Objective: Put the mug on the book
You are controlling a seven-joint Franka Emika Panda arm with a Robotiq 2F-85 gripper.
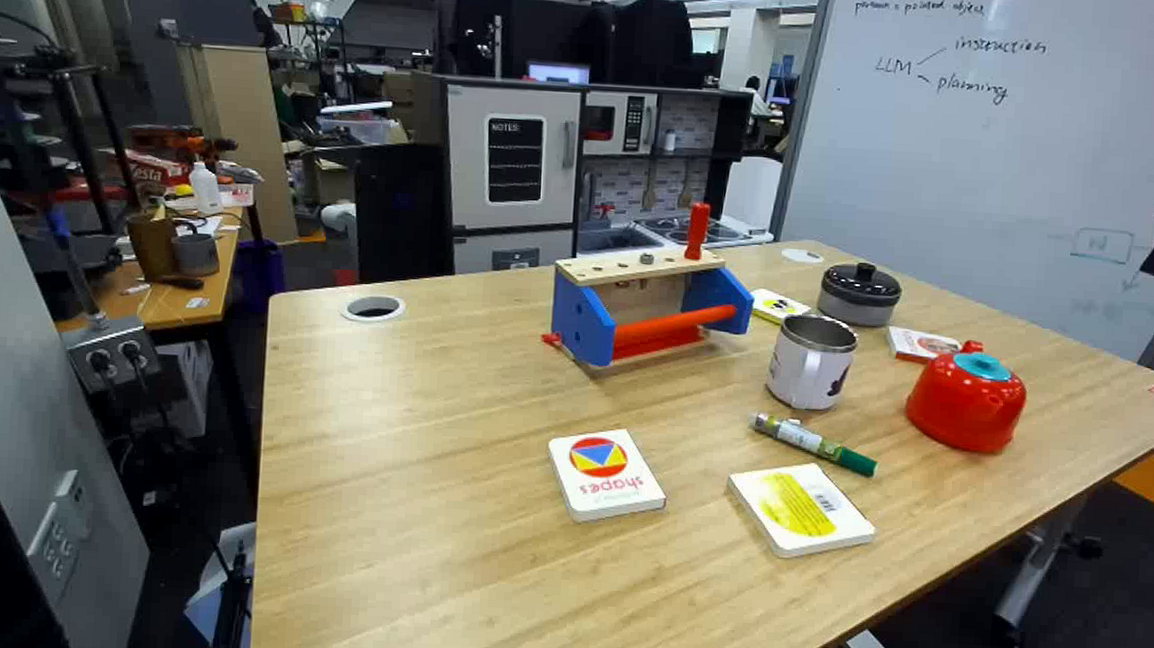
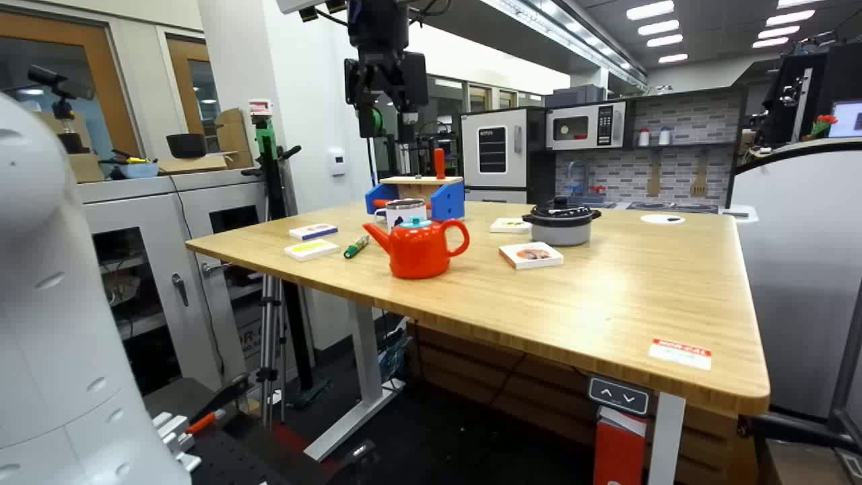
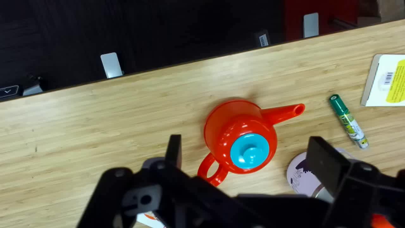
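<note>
The mug is white with a dark picture, a silver metal rim and inside, and a side handle. It stands upright on the table, partly behind the red teapot in an exterior view. In the wrist view the mug is partly hidden by the right finger. The book, white with a round red, yellow and blue picture, lies flat and also shows in an exterior view; it is out of the wrist view. My gripper is open and empty, high above the table. In the wrist view the gripper frames the teapot.
The red teapot stands beside the mug. A green marker and a yellow-pictured book lie near the book. A blue-sided toolbox toy, a lidded pot and two more books lie around the mug.
</note>
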